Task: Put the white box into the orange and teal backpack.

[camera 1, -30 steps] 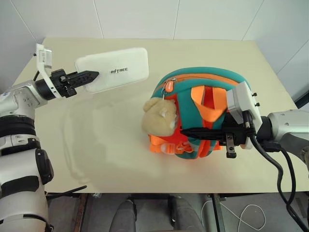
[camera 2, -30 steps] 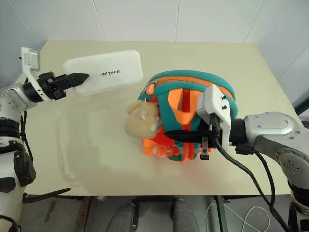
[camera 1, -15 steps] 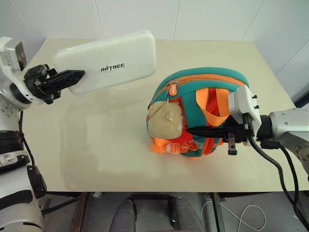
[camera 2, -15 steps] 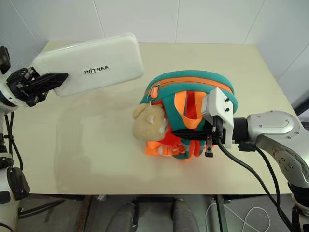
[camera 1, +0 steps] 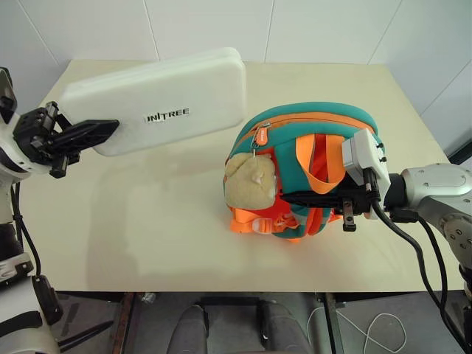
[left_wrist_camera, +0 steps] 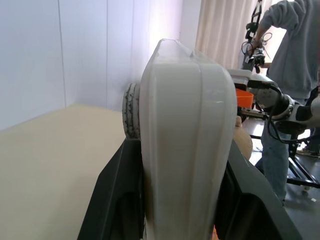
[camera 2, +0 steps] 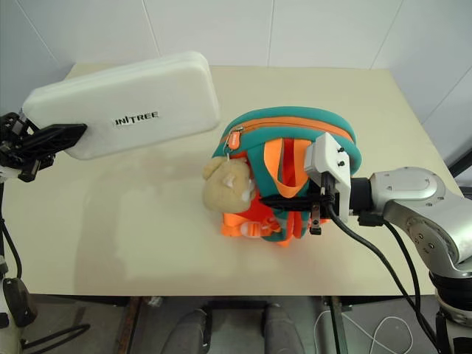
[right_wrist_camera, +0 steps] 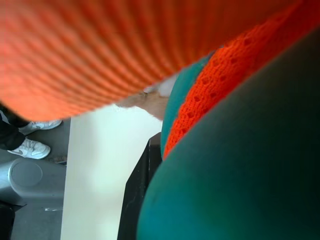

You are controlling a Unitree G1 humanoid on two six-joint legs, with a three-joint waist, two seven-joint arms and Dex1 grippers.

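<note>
My left claw (camera 1: 99, 131) grips the white box (camera 1: 158, 99) up off the counter (camera 1: 147, 221); my right claw (camera 1: 295, 199) is clamped on the orange and teal backpack (camera 1: 306, 133), zipped.

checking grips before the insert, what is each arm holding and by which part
Left gripper holds the white box by one short end, lifted off the table. Right gripper is shut on the orange and teal backpack at its straps.
</note>
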